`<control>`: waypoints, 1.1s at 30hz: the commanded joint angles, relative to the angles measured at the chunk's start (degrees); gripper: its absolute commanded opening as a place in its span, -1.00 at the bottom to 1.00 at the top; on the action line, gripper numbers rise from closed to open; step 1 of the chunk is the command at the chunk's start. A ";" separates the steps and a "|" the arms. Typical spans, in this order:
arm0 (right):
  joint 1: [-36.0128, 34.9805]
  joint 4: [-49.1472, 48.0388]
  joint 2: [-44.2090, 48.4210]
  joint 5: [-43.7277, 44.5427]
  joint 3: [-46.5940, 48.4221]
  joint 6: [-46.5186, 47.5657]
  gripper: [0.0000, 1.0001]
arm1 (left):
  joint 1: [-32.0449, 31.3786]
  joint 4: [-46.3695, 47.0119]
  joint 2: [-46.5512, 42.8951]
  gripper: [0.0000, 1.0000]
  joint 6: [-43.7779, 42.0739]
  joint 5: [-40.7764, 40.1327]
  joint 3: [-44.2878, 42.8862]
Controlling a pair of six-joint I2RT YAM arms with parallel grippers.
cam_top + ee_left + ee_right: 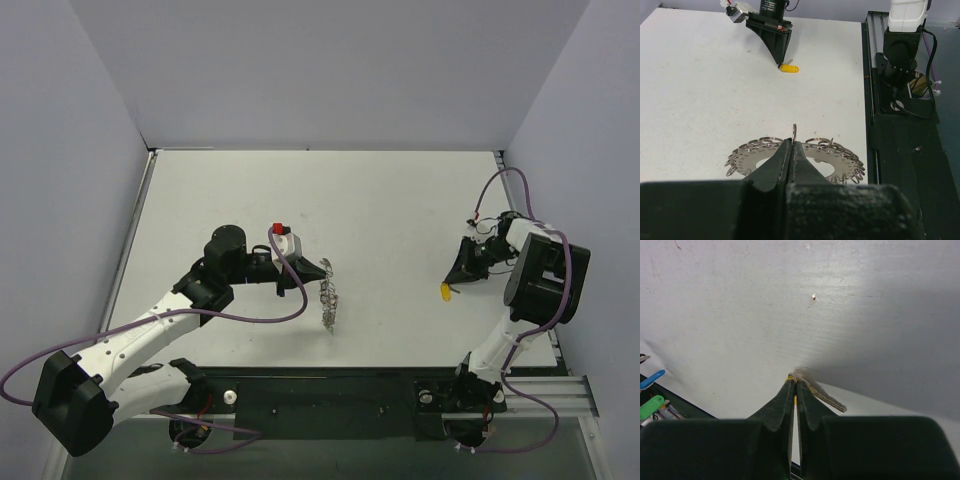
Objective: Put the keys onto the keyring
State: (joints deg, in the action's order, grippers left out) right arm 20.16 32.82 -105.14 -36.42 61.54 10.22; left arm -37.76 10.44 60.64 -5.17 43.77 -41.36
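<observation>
Keyring [838, 163], beaded rim and all, sits near the middle of the white table [400, 200], pinched between the left gripper's [792, 144] closed fingers. Well apart, the right gripper [795, 382] is clamped on the yellow key [789, 68] at the tabletop. A blue key [651, 380] and a green key [651, 406] lie by the table's edge.

You see the keyring [330, 300], a silvery loop rimmed with small rings, almost edge-on from above at mid-table. Your yellow key [447, 291] is pinched in the right gripper just above the table [400, 200], well apart to its right. The blue key [651, 379] and green key [651, 406] sit together at the right wrist view's lower-left edge.
</observation>
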 commanded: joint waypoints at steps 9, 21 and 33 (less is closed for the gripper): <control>-0.12 1.90 10.21 -6.11 -0.01 3.93 -1.00 | 0.32 2.48 -1.67 -1.00 -1.68 1.06 -2.84; -0.30 17.35 28.14 -13.58 13.05 27.88 -1.00 | -0.56 18.39 -1.67 -1.00 1.66 2.37 0.41; -6.00 31.34 41.67 -27.74 22.75 55.53 -1.00 | -2.94 33.41 2.46 -1.00 -3.45 3.17 -0.92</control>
State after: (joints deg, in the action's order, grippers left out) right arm 17.56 58.37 -66.59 -57.17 83.33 55.51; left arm -40.34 29.78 62.89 -7.77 45.47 -42.35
